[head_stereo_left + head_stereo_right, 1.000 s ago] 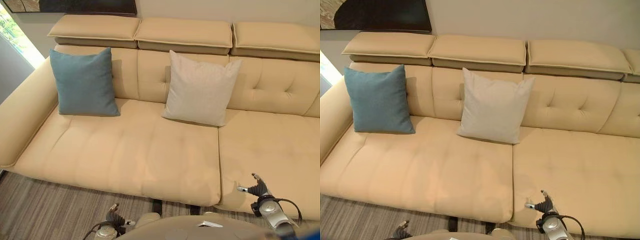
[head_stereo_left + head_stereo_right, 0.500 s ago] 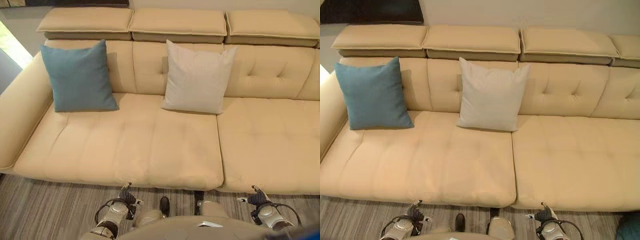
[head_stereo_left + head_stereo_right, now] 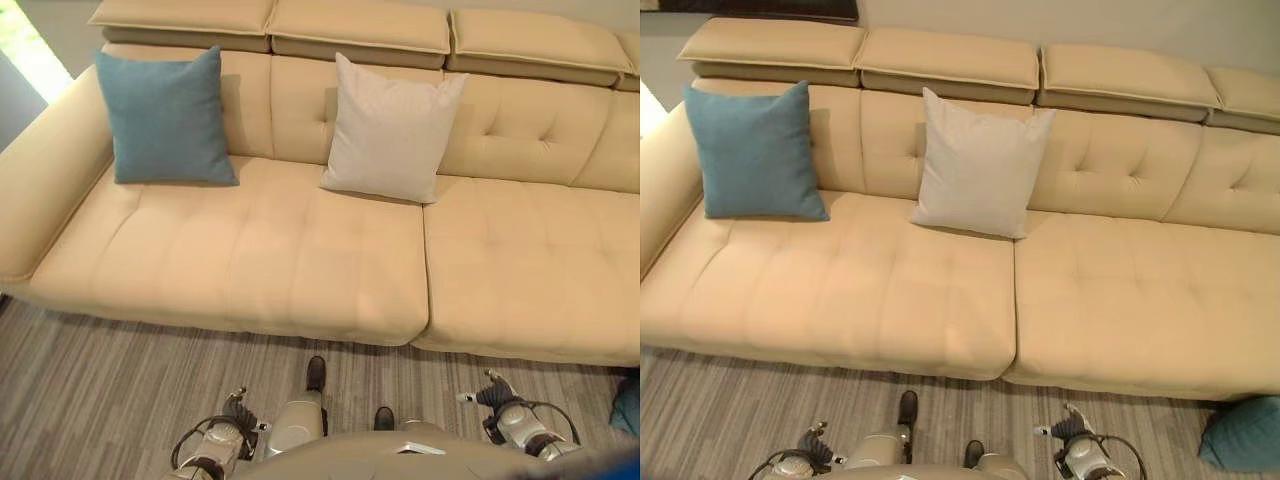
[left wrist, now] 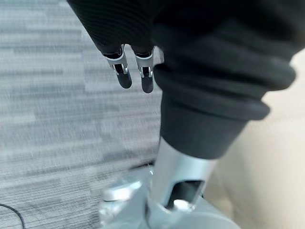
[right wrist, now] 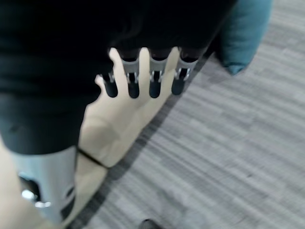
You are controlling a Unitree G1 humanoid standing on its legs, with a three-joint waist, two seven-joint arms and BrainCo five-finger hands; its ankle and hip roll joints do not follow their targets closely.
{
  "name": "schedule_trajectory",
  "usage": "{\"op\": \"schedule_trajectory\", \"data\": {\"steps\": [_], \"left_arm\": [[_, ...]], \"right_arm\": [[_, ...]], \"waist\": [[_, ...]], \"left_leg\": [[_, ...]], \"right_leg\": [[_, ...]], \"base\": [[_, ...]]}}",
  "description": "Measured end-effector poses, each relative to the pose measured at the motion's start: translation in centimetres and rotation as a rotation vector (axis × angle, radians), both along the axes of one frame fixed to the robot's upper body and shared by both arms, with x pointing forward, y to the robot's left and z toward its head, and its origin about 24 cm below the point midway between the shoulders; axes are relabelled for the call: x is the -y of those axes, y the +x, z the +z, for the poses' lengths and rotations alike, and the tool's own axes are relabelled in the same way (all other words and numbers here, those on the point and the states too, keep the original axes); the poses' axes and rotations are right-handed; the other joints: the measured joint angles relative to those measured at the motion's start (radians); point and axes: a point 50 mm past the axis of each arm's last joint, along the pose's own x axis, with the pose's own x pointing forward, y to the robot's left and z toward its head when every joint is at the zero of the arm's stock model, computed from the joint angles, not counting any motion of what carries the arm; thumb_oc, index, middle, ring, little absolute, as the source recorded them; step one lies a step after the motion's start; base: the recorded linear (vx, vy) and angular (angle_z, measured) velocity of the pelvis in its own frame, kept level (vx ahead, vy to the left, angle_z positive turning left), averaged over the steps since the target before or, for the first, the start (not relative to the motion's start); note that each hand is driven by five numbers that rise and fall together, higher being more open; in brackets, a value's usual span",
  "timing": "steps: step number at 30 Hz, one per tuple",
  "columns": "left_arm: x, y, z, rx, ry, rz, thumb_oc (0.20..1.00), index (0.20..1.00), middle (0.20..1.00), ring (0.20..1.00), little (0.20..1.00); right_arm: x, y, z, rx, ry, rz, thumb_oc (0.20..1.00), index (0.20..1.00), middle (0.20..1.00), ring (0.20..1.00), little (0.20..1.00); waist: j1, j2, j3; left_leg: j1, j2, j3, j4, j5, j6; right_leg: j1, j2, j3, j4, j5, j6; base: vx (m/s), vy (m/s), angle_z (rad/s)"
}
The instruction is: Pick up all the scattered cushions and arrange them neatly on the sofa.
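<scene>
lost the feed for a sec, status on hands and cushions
Left robot hand and right robot hand low, open, empty. Blue cushion and grey cushion upright on sofa. Teal cushion on floor, in front of sofa. Path clear.

Smooth leather-like sofa (image 3: 330,260), woven-cloth cushions (image 3: 165,118)

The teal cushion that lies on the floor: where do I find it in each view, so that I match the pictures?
Left eye view: teal cushion at the right edge, on the carpet.
Right eye view: lower right corner, in front of the sofa.
Right wrist view: beyond the right hand, on the carpet.
Shared landmark: the sofa's front edge beside it.
</scene>
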Motion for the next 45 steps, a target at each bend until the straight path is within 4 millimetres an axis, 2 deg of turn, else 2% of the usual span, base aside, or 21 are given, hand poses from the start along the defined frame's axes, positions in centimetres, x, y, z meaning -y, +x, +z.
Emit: {"op": "schedule_trajectory", "data": {"steps": [3,5,7,10,15,17,18,19,20,22,24,26,27,28,30,31,33,37,40,43,45], "left_arm": [[0.2,-0.1,-0.1,-0.006,-0.006,0.000,1.000,1.000,1.000,1.000,1.000],[1.0,-0.9,-0.5,-0.024,-0.029,0.003,1.000,1.000,1.000,1.000,1.000],[1.2,-0.1,-0.3,-0.005,-0.031,0.004,1.000,1.000,1.000,1.000,1.000],[1.8,0.3,-0.4,-0.003,-0.050,-0.017,1.000,1.000,1.000,1.000,1.000],[2.6,1.8,-0.1,0.009,-0.048,-0.110,1.000,1.000,1.000,1.000,1.000],[2.5,3.1,0.3,0.048,-0.044,-0.123,1.000,1.000,1.000,1.000,1.000],[2.4,3.2,0.4,0.047,-0.040,-0.126,1.000,1.000,1.000,1.000,1.000],[1.9,2.8,0.4,0.038,-0.029,-0.121,1.000,1.000,1.000,1.000,1.000],[1.5,2.8,0.4,0.041,-0.028,-0.085,1.000,1.000,1.000,1.000,1.000],[1.5,3.6,0.7,0.075,-0.033,-0.078,1.000,1.000,1.000,1.000,1.000],[0.3,1.5,0.3,0.024,-0.016,-0.032,1.000,1.000,1.000,1.000,1.000],[-0.1,-0.4,-0.1,-0.024,-0.009,-0.017,1.000,1.000,1.000,1.000,1.000],[0.2,-0.8,-0.3,-0.037,-0.014,-0.020,1.000,1.000,1.000,1.000,1.000],[0.5,-0.3,-0.2,-0.027,-0.018,-0.034,1.000,1.000,1.000,1.000,1.000],[0.0,1.8,0.5,0.014,0.015,-0.087,1.000,1.000,1.000,1.000,1.000],[0.0,1.8,0.5,0.014,0.015,-0.087,1.000,1.000,1.000,1.000,1.000],[1.2,3.0,0.7,0.052,-0.006,-0.138,1.000,1.000,1.000,1.000,1.000],[3.6,3.7,0.5,0.076,-0.065,-0.159,1.000,1.000,1.000,1.000,1.000],[4.8,5.6,1.0,0.119,-0.087,-0.189,1.000,1.000,1.000,1.000,1.000],[5.3,7.3,1.6,0.150,-0.076,-0.239,1.000,1.000,1.000,1.000,1.000],[4.1,7.3,1.8,0.147,-0.046,-0.239,1.000,1.000,1.000,1.000,1.000]], "right_arm": [[0.7,-0.3,0.1,-0.008,-0.018,-0.011,1.000,1.000,1.000,1.000,1.000],[1.1,-0.2,0.3,-0.003,-0.026,-0.013,1.000,1.000,1.000,1.000,1.000],[0.9,0.2,0.2,-0.006,-0.024,-0.014,1.000,1.000,1.000,1.000,1.000],[2.1,-0.3,0.5,-0.020,-0.055,-0.030,1.000,1.000,1.000,1.000,1.000],[1.2,1.9,1.0,0.056,-0.026,-0.017,1.000,1.000,1.000,1.000,1.000],[0.6,0.6,0.4,0.017,-0.011,-0.029,1.000,1.000,1.000,1.000,1.000],[0.3,0.4,0.2,0.013,-0.002,-0.035,1.000,1.000,1.000,1.000,1.000],[-0.6,1.6,0.3,0.040,0.020,-0.019,1.000,1.000,1.000,1.000,1.000],[-1.0,2.4,0.5,0.064,0.025,-0.010,1.000,1.000,1.000,1.000,1.000],[-0.9,2.0,0.4,0.049,0.020,-0.014,1.000,1.000,1.000,1.000,1.000],[-1.2,1.0,-0.1,0.012,0.028,-0.015,1.000,1.000,1.000,1.000,1.000],[-0.8,0.6,-0.1,0.011,0.023,-0.048,1.000,1.000,1.000,1.000,1.000],[-0.4,-0.5,-0.3,-0.011,0.018,-0.079,1.000,1.000,1.000,1.000,1.000],[-0.1,-1.6,-0.5,-0.029,0.016,-0.101,1.000,1.000,1.000,1.000,1.000],[0.2,-2.2,-0.5,-0.031,0.012,-0.132,1.000,1.000,1.000,1.000,1.000],[0.2,-2.2,-0.5,-0.031,0.012,-0.132,1.000,1.000,1.000,1.000,1.000],[1.5,-0.9,0.2,0.005,-0.029,-0.123,1.000,1.000,1.000,1.000,1.000],[1.9,0.4,0.7,0.038,-0.050,-0.117,1.000,1.000,1.000,1.000,1.000],[2.8,-0.9,0.6,0.002,-0.075,-0.132,1.000,1.000,1.000,1.000,1.000],[1.1,1.8,0.9,0.068,-0.035,-0.099,1.000,1.000,1.000,1.000,1.000],[-0.3,2.4,0.6,0.069,-0.005,-0.059,1.000,1.000,1.000,1.000,1.000]], "waist": [[-0.012,-0.015,0.005],[-0.032,0.028,-0.005],[-0.027,0.023,0.013],[-0.052,0.062,0.005],[-0.064,0.046,0.032],[-0.082,0.027,0.047],[-0.082,0.020,0.052],[-0.062,0.008,0.061],[-0.080,0.012,0.075],[-0.066,0.045,0.094],[-0.041,0.047,0.086],[-0.018,0.038,0.059],[-0.033,0.029,0.053],[-0.043,0.043,0.053],[-0.031,0.008,0.033],[-0.031,0.008,0.033],[-0.039,0.027,0.042],[-0.023,0.020,0.048],[-0.070,0.046,0.049],[-0.081,0.055,0.120],[-0.056,0.047,0.138]], "left_leg": [[0.054,-0.054,-0.033,0.060,0.015,0.027],[0.142,-0.055,-0.088,0.040,0.042,0.066],[0.159,-0.076,-0.185,0.046,0.044,0.070],[0.188,-0.065,-0.186,0.017,-0.002,0.092],[0.188,-0.087,-0.036,-0.010,-0.009,0.149],[0.186,-0.119,-0.014,0.011,-0.026,0.151],[0.184,-0.121,0.010,0.014,-0.029,0.158],[0.179,-0.099,0.121,0.007,-0.020,0.180],[0.152,-0.090,0.181,0.017,-0.016,0.219],[0.159,-0.051,0.256,0.007,-0.007,0.231],[0.207,-0.021,0.364,-0.022,-0.008,0.225],[0.209,-0.003,0.451,-0.021,-0.015,0.208],[0.196,-0.007,0.429,-0.003,-0.006,0.181],[0.188,0.010,0.386,0.017,0.011,0.158],[0.063,0.036,0.208,0.239,0.074,0.084],[0.063,0.036,0.208,0.239,0.074,0.084],[0.036,-0.030,-0.029,0.264,0.001,0.056],[0.101,-0.149,-0.256,0.141,-0.031,0.076],[0.125,-0.123,-0.237,0.115,-0.036,0.095],[0.116,-0.155,-0.083,0.053,-0.003,0.194],[0.115,-0.148,0.014,0.044,0.003,0.224]], "right_leg": [[0.014,-0.030,0.007,-0.027,0.027,0.003],[0.010,-0.009,0.022,-0.023,0.037,0.016],[0.002,-0.019,0.072,-0.026,0.046,0.026],[0.006,-0.013,0.096,-0.035,0.052,0.062],[-0.088,-0.051,0.208,0.002,0.089,0.126],[-0.102,-0.074,0.202,-0.001,0.121,0.136],[-0.113,-0.073,0.227,-0.001,0.140,0.155],[-0.156,-0.063,0.220,-0.043,0.219,0.211],[-0.160,-0.088,0.127,-0.073,0.210,0.182],[-0.196,-0.129,-0.106,0.096,0.130,0.170],[-0.169,-0.155,-0.182,0.313,0.022,0.148],[-0.087,-0.190,-0.292,0.321,-0.057,0.166],[0.025,-0.137,-0.257,0.103,-0.076,0.127],[0.051,-0.103,-0.243,0.055,-0.046,0.106],[0.023,-0.085,-0.162,0.030,-0.019,0.024],[0.023,-0.085,-0.162,0.030,-0.019,0.024],[0.013,-0.052,-0.073,0.008,0.024,0.017],[0.006,-0.010,0.061,-0.081,0.103,0.020],[-0.007,0.009,0.088,-0.120,0.146,0.033],[-0.174,-0.034,0.186,0.021,0.165,0.124],[-0.222,-0.078,0.092,0.063,0.140,0.180]], "base": [[-0.07,-0.022,0.05],[-0.06,0.026,-0.18],[0.00,0.086,-0.62],[-0.01,0.118,-0.38],[-0.07,0.127,-0.92],[-0.19,0.100,-0.47],[-0.19,0.067,-1.45],[-0.17,0.072,-1.79],[-0.15,0.086,-1.95],[-0.10,0.037,-1.28],[-0.08,-0.044,-1.64],[-0.02,-0.110,-1.61],[-0.03,-0.195,-0.66],[-0.06,-0.242,-0.27],[-0.09,-0.042,-0.41],[-0.04,0.058,-0.74],[0.04,0.101,-1.08],[0.02,0.114,-1.26],[-0.10,0.226,-0.75],[-0.17,0.204,-1.33],[-0.05,0.091,-1.37]]}}
